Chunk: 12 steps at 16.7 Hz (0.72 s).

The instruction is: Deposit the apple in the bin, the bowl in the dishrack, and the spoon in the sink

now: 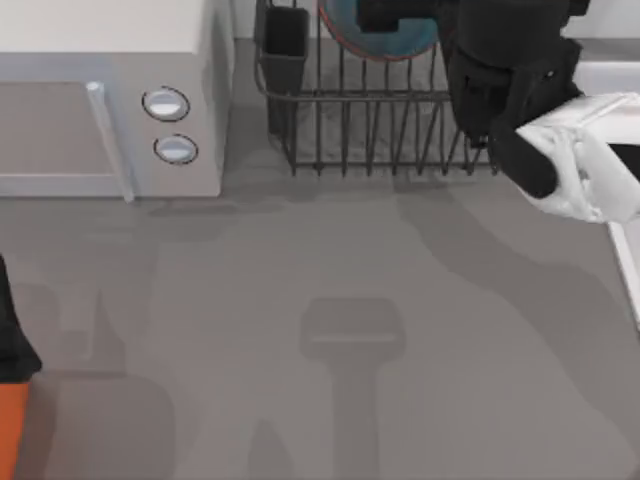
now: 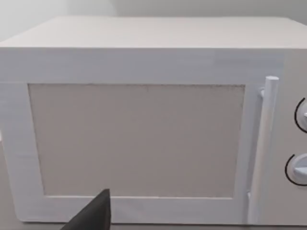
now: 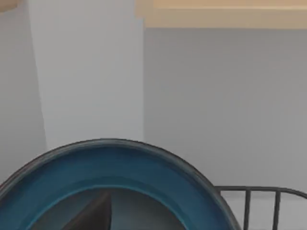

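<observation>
The teal-blue bowl (image 1: 385,35) is at the back of the black wire dishrack (image 1: 370,120), partly under my right gripper (image 1: 392,12). My right arm reaches in from the table's right. In the right wrist view the bowl (image 3: 120,167) sits very close, with one dark finger (image 3: 96,213) inside it and a rack wire (image 3: 259,191) beside it. The gripper looks shut on the bowl's rim. My left gripper (image 1: 10,345) is parked at the table's left edge, and one of its fingers (image 2: 93,215) faces the microwave. The sink (image 1: 630,270) shows as a pale rim at the right edge. The apple and the spoon are out of view.
A white microwave (image 1: 100,100) with two round knobs stands at the back left, seen close in the left wrist view (image 2: 139,139). The rack's black utensil cup (image 1: 285,45) is at its left corner. An orange shape (image 1: 10,430) touches the front left edge. Grey tabletop (image 1: 330,330) spreads across the middle.
</observation>
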Each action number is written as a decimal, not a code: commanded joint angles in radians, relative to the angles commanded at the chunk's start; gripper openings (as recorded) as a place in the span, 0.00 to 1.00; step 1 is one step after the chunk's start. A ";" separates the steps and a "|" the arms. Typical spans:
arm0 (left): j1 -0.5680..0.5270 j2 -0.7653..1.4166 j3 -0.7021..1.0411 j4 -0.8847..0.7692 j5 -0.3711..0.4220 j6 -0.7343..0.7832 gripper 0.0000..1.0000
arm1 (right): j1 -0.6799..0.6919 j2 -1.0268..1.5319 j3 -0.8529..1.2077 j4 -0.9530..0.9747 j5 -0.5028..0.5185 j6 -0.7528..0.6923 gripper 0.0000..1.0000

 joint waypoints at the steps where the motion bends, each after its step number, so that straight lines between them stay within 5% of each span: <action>1: 0.000 0.000 0.000 0.000 0.000 0.000 1.00 | -0.021 -0.067 -0.044 -0.023 -0.023 0.000 1.00; 12: 0.000 0.000 0.000 0.000 0.000 0.000 1.00 | -0.354 -1.261 -0.766 -0.413 -0.365 -0.029 1.00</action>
